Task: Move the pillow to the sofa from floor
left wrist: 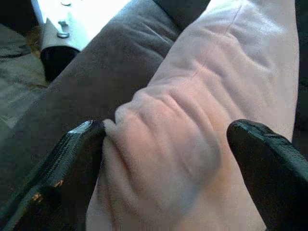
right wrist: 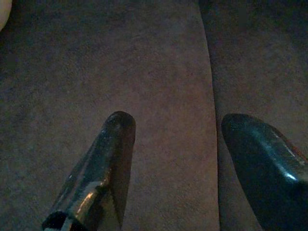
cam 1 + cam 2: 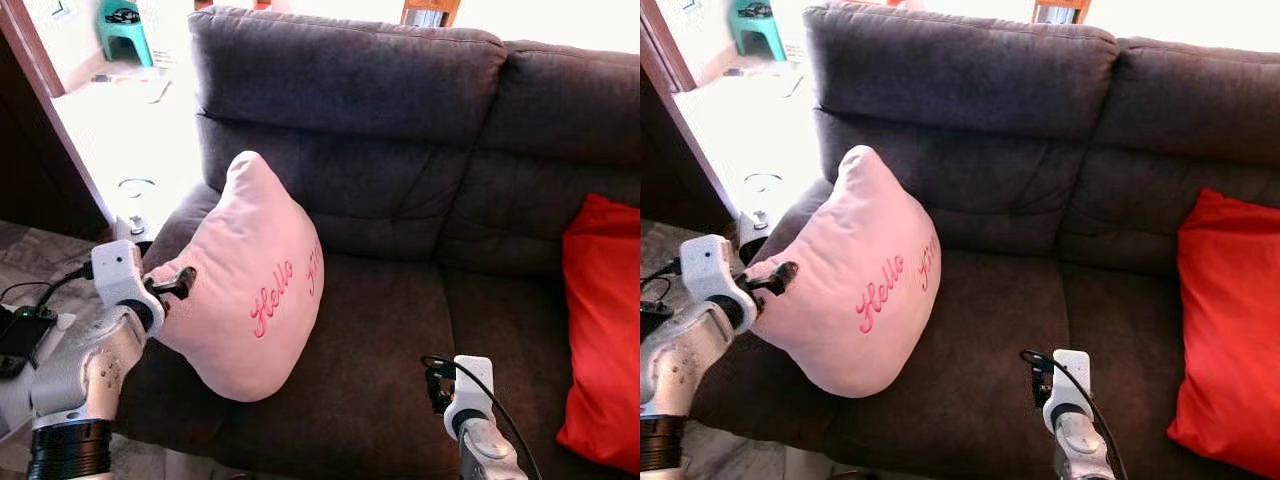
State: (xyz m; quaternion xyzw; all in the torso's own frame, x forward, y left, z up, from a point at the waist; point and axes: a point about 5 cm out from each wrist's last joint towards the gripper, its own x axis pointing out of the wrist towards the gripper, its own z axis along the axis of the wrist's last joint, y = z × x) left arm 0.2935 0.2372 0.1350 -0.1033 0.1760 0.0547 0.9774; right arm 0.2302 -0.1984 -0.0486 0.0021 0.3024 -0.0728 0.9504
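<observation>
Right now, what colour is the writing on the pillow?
Darker pink cursive stitching on the pale pink pillow, reading "Hello"; clearest in the left eye view.

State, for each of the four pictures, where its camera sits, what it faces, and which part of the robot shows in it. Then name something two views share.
Left eye view: on the head, looking down at the dark sofa; both silver arms show.
Right eye view: beside it, same scene, with the red cushion.
Left wrist view: on the left wrist, looking along the left gripper, whose fingers stand open at the pink pillow.
Right wrist view: on the right wrist, looking along the open right gripper at the seat.
Shared: both eye views and the left wrist view show the pillow.
</observation>
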